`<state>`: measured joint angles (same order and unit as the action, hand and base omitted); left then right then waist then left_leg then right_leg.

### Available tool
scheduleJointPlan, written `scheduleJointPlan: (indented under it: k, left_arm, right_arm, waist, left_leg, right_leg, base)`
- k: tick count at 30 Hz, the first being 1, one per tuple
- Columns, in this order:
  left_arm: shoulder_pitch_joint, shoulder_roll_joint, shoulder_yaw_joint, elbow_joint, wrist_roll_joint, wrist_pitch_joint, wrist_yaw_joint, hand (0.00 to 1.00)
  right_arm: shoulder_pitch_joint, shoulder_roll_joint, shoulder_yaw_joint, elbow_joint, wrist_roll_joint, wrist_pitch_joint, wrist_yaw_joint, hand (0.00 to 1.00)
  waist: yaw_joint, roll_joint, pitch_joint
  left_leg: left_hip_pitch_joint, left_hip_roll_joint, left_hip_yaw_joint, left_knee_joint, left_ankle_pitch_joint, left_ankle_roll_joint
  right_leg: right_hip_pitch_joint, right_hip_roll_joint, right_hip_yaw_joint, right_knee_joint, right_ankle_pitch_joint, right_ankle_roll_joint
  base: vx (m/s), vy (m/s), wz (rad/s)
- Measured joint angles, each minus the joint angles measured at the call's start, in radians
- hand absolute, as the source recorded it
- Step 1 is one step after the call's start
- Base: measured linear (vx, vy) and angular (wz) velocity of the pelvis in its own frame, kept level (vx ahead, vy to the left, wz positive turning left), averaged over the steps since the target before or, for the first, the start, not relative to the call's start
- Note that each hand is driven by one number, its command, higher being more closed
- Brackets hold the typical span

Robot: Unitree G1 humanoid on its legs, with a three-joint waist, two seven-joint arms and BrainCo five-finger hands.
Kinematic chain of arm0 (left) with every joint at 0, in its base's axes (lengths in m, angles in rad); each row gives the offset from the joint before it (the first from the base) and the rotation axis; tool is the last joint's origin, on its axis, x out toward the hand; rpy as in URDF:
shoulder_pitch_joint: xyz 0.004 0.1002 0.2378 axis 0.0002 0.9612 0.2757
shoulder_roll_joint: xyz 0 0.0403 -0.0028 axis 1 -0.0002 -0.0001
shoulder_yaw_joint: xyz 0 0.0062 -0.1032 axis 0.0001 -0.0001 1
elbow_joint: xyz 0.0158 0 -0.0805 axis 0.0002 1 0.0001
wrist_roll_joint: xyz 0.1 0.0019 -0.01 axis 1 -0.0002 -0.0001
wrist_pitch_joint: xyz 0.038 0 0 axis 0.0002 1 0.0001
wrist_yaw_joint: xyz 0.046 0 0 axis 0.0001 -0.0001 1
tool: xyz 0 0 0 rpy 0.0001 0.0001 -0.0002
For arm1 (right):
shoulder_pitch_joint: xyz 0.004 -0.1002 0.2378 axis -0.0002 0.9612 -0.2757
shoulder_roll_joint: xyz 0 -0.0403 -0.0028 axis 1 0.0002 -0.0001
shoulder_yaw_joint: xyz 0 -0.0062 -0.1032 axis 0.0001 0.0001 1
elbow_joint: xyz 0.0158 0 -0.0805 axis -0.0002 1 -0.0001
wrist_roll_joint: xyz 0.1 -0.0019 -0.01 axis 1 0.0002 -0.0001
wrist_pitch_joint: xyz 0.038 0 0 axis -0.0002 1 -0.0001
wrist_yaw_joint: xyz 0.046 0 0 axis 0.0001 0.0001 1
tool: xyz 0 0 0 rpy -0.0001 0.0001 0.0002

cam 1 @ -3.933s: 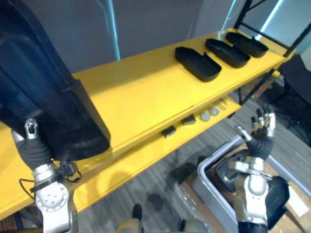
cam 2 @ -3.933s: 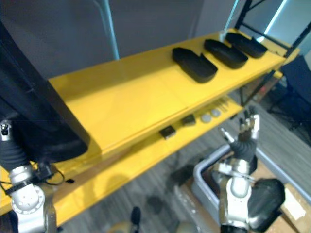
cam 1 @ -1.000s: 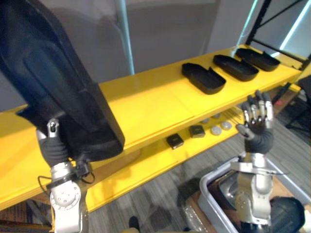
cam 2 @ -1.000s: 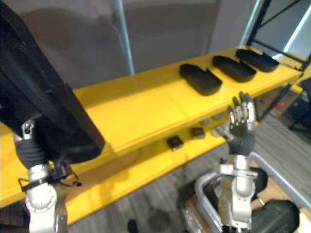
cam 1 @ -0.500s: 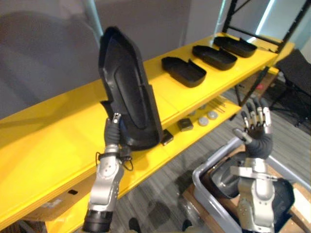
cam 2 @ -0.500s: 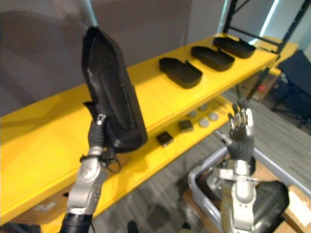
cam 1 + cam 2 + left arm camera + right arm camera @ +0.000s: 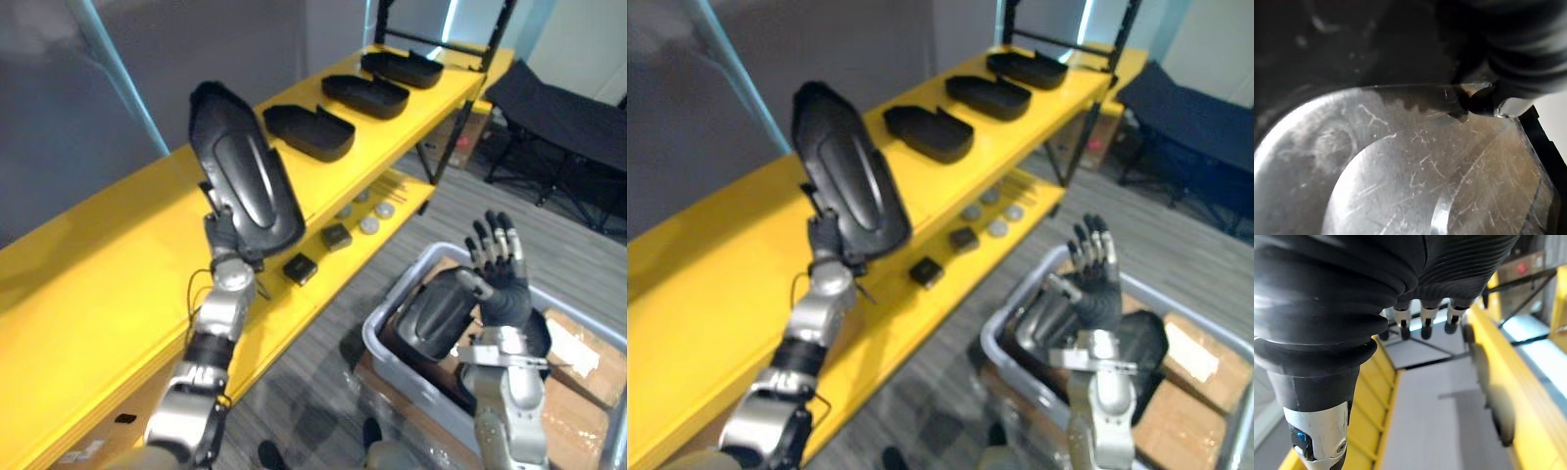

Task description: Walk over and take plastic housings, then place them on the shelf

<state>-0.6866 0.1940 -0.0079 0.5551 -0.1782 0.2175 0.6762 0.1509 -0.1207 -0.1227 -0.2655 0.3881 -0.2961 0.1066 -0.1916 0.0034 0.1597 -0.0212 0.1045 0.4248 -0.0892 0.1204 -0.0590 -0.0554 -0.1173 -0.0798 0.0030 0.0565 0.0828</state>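
**Item: held housing** (image 7: 245, 186). We record one long, black moulded shell, standing nearly upright in the air over the near stretch of the top shelf (image 7: 118, 245). It is not touching the shelf.

**Holder: left hand** (image 7: 227, 243). We find it clenched on the shell's lower end. The left wrist view shows a dark fingertip (image 7: 1481, 100) pressed on the rim.

**Right hand** (image 7: 498, 274). Released, fingers spread, holding nothing. It is raised over the grey bin (image 7: 372, 335) on the right.

**Stock already placed: shelved housings** (image 7: 309, 132). Three lie in a row, hollow side up, toward the shelf's far end.

**Stock remaining: binned housing** (image 7: 431, 318). At least one dark shell lies in the bin.

**Lower shelf** (image 7: 294, 304). It carries small parts (image 7: 336, 236): dark blocks and pale discs.

**Handling, our judgement:**
- The shell looks thin-walled, rigid and light for its length.
- Its glossy, scuffed surface seems likely to slide against smooth fingertips.
- Held by one end, its length levers against the grip, so it may swing.
- We would take hold at the rim, thumb inside the hollow and fingers on the outer skin.
- We would lay it down flat rather than drop it, since a thin edge could chip.
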Motion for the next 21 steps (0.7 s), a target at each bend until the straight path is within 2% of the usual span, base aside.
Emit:
scheduleJointPlan:
  k: [4, 5, 7, 10, 16, 21]
  left_arm:
    - [-0.088, 0.021, 0.006, 0.059, 0.001, 0.057, 0.070, 1.00]
    - [-0.119, 0.035, 0.005, 0.069, 0.002, 0.094, 0.088, 1.00]
    - [-0.160, 0.047, 0.006, 0.087, 0.001, 0.130, 0.111, 1.00]
    - [-0.227, 0.103, 0.006, 0.140, 0.001, 0.175, 0.139, 1.00]
    - [-0.358, 0.247, 0.044, 0.225, -0.052, 0.178, 0.147, 1.00]
    - [-0.432, 0.316, 0.072, 0.263, -0.102, 0.164, 0.176, 1.00]
  right_arm:
    - [-0.018, 0.000, 0.026, -0.001, 0.010, 0.019, -0.029, 0.00]
    - [-0.026, 0.000, 0.056, -0.001, 0.010, 0.027, -0.050, 0.00]
    - [-0.033, 0.000, 0.081, -0.002, 0.010, 0.033, -0.070, 0.00]
    - [-0.063, 0.001, 0.095, -0.006, 0.010, 0.037, -0.100, 0.00]
    - [-0.099, -0.011, 0.093, -0.014, 0.033, 0.042, -0.113, 0.00]
    - [-0.130, -0.042, 0.096, -0.047, 0.053, 0.058, -0.113, 0.00]
  waist:
    - [-0.012, -0.020, 0.036]
    - [-0.014, -0.031, 0.052]
    - [-0.013, -0.041, 0.069]
    - [-0.015, -0.044, 0.102]
    - [-0.020, -0.043, 0.185]
    - [-0.033, -0.043, 0.224]
  left_leg:
    - [-0.016, -0.001, 0.000, 0.001, 0.001, 0.000]
    - [-0.017, 0.000, 0.001, 0.001, 0.001, 0.000]
    - [-0.025, 0.001, 0.002, 0.001, 0.001, 0.000]
    - [-0.039, 0.000, 0.010, 0.005, 0.002, 0.002]
    - [-0.050, 0.002, 0.023, 0.006, 0.003, 0.003]
    - [-0.071, 0.001, 0.021, 0.006, 0.003, 0.004]
  right_leg:
    - [-0.018, 0.005, 0.005, 0.001, 0.013, 0.003]
    - [-0.021, 0.006, 0.009, 0.001, 0.013, 0.002]
    - [-0.030, 0.009, 0.015, 0.002, 0.013, 0.001]
    - [-0.051, 0.010, 0.028, 0.005, 0.018, -0.002]
    - [-0.075, 0.014, 0.048, 0.007, 0.022, -0.003]
    - [-0.100, 0.014, 0.053, 0.015, 0.023, -0.002]
  base:
    - [0.00, 0.000, -0.01]
    - [0.00, -0.004, -0.06]
    - [0.00, -0.002, -0.03]
    - [0.00, 0.006, -0.08]
    - [-0.01, -0.003, -0.08]
    - [0.00, 0.000, -0.02]
